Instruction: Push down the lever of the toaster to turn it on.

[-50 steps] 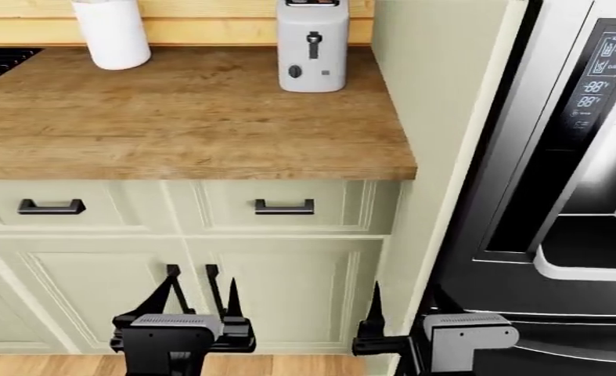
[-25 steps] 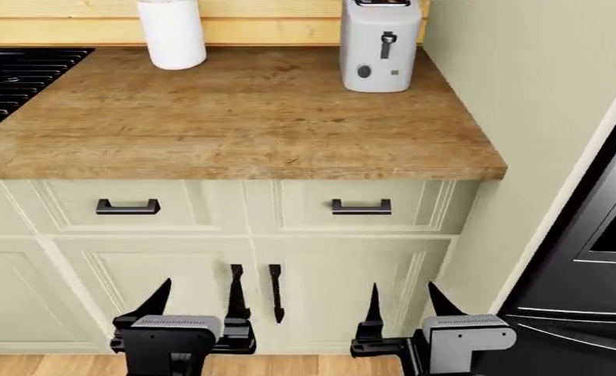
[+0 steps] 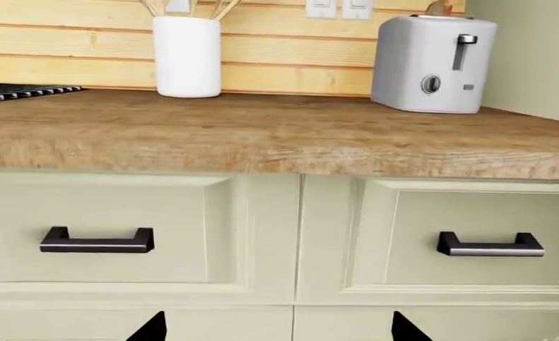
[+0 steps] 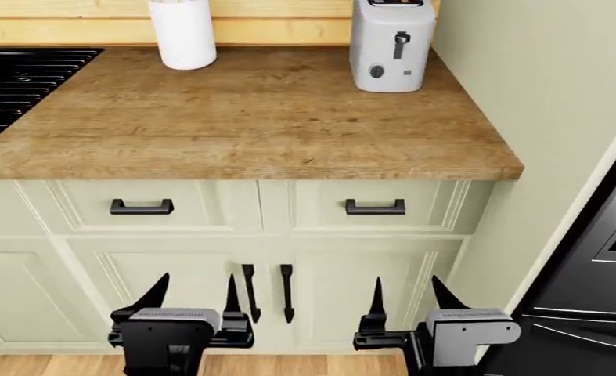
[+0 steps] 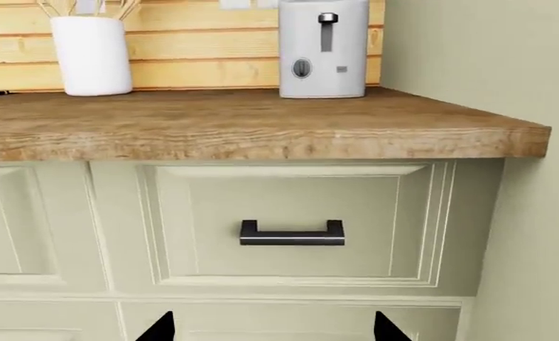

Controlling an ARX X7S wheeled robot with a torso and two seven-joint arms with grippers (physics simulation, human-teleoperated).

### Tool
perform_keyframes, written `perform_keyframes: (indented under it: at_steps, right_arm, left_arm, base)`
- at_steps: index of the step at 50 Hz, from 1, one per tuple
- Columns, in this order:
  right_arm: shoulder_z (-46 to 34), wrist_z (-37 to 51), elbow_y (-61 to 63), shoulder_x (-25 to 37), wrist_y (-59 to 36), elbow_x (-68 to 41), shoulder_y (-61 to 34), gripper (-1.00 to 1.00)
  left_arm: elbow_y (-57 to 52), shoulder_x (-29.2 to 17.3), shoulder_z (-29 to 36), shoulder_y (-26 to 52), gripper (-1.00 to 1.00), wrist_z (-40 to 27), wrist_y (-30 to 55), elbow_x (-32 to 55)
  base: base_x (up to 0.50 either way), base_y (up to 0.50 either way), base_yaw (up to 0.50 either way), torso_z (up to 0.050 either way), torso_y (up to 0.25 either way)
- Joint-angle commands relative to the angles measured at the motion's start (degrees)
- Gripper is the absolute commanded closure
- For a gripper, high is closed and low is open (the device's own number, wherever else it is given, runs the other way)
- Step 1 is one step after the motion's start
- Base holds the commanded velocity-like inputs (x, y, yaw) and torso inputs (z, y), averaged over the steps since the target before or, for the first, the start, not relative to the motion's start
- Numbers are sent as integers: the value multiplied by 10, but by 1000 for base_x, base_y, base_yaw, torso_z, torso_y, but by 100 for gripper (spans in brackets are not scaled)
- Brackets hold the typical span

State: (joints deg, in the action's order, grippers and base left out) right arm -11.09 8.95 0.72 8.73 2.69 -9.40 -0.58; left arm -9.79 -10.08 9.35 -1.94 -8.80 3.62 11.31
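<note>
The light grey toaster (image 4: pixel 391 45) stands at the back right of the wooden counter (image 4: pixel 245 117), its black lever (image 4: pixel 401 39) up near the top of its front, with a round knob below. It also shows in the left wrist view (image 3: pixel 432 64) and the right wrist view (image 5: pixel 323 48). My left gripper (image 4: pixel 195 296) and right gripper (image 4: pixel 405 296) are both open and empty, low in front of the cabinet doors, far below the toaster. Only the fingertips (image 3: pixel 151 328) show in the left wrist view and the fingertips (image 5: pixel 160 328) in the right wrist view.
A white utensil holder (image 4: pixel 182 33) stands at the back of the counter. A black cooktop (image 4: pixel 16 78) lies at the left. Drawers with black handles (image 4: pixel 375 207) sit under the counter. A tall pale panel (image 4: pixel 538 117) and a dark fridge (image 4: pixel 600 298) stand at the right.
The view has shifted left: the toaster and counter moved right in the head view, the cooktop came into sight and most of the fridge left it. Both grippers stayed open and low.
</note>
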Motion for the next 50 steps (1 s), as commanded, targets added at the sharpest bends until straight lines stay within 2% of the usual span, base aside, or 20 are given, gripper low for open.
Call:
perform_keyframes:
  at_steps: [1, 12, 22, 34, 50]
  right_arm:
    - [5, 13, 36, 15, -32, -2, -16, -100]
    - [26, 28, 118, 45, -121, -15, -68, -100]
    - [38, 35, 176, 70, -200, -29, -121, -100]
    - [36, 38, 193, 77, -216, -31, -133, -100]
    - [28, 39, 182, 77, -218, -33, -140, -100]
  left_arm:
    - [-26, -15, 0, 27, -100, 0, 33, 11]
    - [-122, -46, -18, 116, -100, -1, 169, 67]
    - [-159, -59, -29, 189, -100, -8, 244, 99]
    - [-163, -65, -27, 194, -100, -9, 246, 102]
    - [-166, -70, -26, 185, -100, -8, 242, 110]
  base:
    - [0, 0, 0, 0, 0]
    - [0, 0, 0, 0, 0]
    - [0, 0, 0, 0, 0]
    - [10, 0, 0, 0, 0]
    - [196, 0, 0, 0, 0]
